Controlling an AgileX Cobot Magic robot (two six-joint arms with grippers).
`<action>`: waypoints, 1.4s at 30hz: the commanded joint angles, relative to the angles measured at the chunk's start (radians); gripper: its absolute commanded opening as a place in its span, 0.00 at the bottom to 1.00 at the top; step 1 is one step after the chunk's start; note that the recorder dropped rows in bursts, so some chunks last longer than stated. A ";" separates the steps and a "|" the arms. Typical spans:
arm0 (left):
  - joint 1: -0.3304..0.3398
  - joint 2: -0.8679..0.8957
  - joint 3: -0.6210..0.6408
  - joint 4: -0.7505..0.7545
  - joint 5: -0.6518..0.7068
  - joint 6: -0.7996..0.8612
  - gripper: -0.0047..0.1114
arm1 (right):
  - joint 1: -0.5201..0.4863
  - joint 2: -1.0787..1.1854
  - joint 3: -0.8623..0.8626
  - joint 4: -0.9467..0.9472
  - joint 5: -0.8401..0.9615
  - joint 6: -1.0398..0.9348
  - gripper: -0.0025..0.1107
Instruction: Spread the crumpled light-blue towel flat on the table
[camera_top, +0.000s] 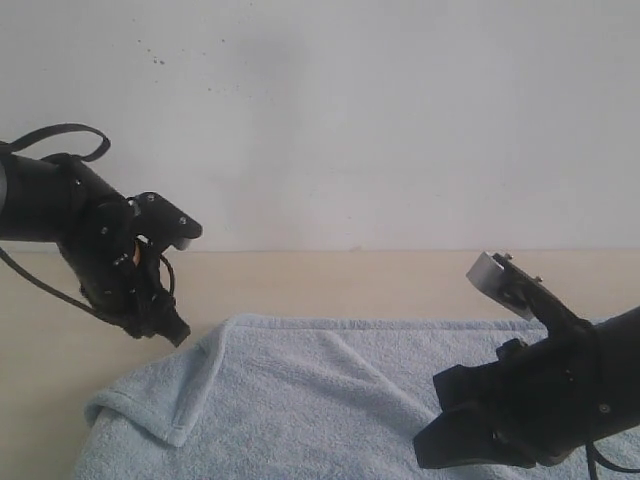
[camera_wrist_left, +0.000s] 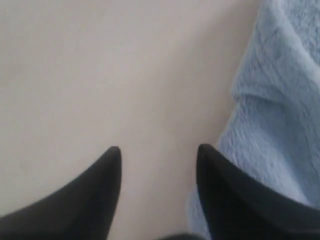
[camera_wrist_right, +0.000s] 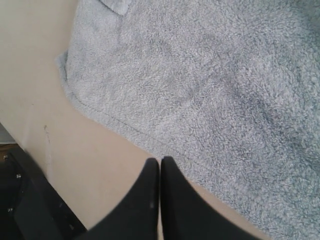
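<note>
1. The towel (camera_top: 330, 400) lies on the near half of the surface (camera_top: 350, 285), running from left of centre out past the right and near edges of the exterior view.
2. Most of it lies flat, but its far left corner is turned over on itself in a thick folded flap (camera_top: 185, 395), with a soft ridge running up from the flap to the far edge.
3. The left tool (camera_wrist_left: 159, 148) hangs at the left, just beside that folded corner. Its two dark fingers stand well apart with only bare surface between them and nothing in their hold (in the left wrist view one finger overlaps the towel's edge, and contact cannot be told).
4. The right tool (camera_wrist_right: 159, 160) is low at the near right, over the towel in the exterior view. Its fingers are pressed together tip to tip with nothing between them.
5. In the right wrist view those closed tips sit over bare surface just beside the towel's hemmed edge (camera_wrist_right: 125, 129), whose stitched line runs diagonally past them.
6. Behind the surface stands a pale wall (camera_top: 400, 120) with a few dark specks at its upper left.
</note>
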 joint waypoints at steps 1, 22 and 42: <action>-0.001 -0.044 -0.004 -0.169 0.189 0.010 0.57 | 0.001 -0.008 -0.006 0.009 0.005 -0.011 0.02; -0.130 -0.097 0.257 -0.465 -0.017 0.774 0.42 | 0.001 -0.008 -0.006 0.011 0.019 -0.039 0.02; -0.080 -0.097 0.355 -0.392 -0.124 0.841 0.42 | 0.001 -0.008 -0.006 0.025 0.019 -0.039 0.02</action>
